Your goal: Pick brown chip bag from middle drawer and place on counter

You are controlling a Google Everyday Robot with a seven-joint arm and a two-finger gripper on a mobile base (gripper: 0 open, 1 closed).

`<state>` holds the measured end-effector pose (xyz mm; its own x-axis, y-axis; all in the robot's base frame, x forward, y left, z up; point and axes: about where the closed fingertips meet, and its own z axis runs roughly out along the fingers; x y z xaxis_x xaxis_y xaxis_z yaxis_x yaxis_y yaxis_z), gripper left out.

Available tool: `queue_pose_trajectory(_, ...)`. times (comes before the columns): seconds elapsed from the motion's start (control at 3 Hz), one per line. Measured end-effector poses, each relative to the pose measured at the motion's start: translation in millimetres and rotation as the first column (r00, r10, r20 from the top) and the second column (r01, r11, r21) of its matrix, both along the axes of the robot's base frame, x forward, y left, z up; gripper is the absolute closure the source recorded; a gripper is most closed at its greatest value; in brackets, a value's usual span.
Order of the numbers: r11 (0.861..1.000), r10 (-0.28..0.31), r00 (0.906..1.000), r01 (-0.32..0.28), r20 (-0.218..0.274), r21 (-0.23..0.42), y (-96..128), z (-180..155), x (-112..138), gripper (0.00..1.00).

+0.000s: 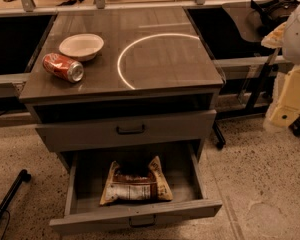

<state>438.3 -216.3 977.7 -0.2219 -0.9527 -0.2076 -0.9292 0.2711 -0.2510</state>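
In the open middle drawer, at six o'clock, the brown chip bag lies untouched, so we have everything left: grasp, lift, set on the tabletop. At three o'clock, what seems the pincer hangs well apart; it is fully open.

Gripper (far rt) partly cut off at edge.

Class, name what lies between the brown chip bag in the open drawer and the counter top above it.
In the camera view: a closed grey drawer front, between the brown chip bag and the counter. The gripper hangs far right, away from both.
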Motion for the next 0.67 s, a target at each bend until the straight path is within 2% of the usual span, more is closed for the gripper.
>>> queue_pose_trajectory(0.33,0.999,0.029,0.9992,-0.029,-0.027,0.024,3.9,-9.8,-3.7,0.0)
queue_pose_trajectory(0.67,0.999,0.029,0.9992,-0.029,-0.027,0.024,3.9,-10.0,-3.7,0.0)
